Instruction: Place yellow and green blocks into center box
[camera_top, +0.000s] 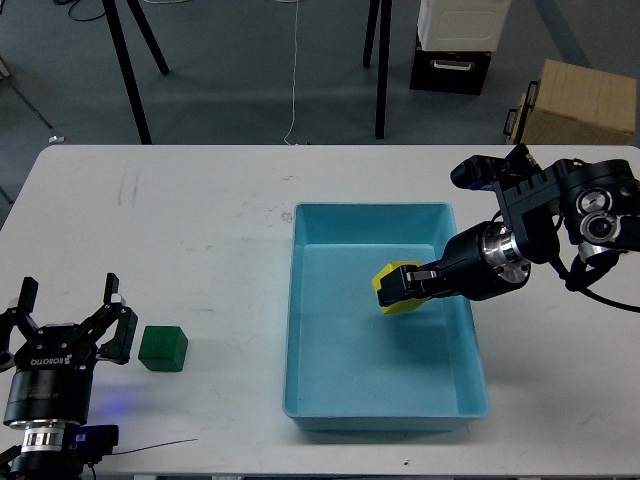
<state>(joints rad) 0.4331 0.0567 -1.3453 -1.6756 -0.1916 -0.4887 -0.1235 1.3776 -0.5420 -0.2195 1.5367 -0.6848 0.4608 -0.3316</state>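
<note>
A light blue box (470, 390) sits in the middle of the white table. My right gripper (402, 288) is shut on a yellow block (396, 291) and holds it above the inside of the box, near its right half. A green block (163, 348) rests on the table at the left. My left gripper (68, 310) stands open just left of the green block, not touching it.
Beyond the table's far edge stand black stand legs (130, 60), a black and white case (452, 45) and a cardboard box (578, 102). A thin black cable (150, 446) lies by the table's front left edge.
</note>
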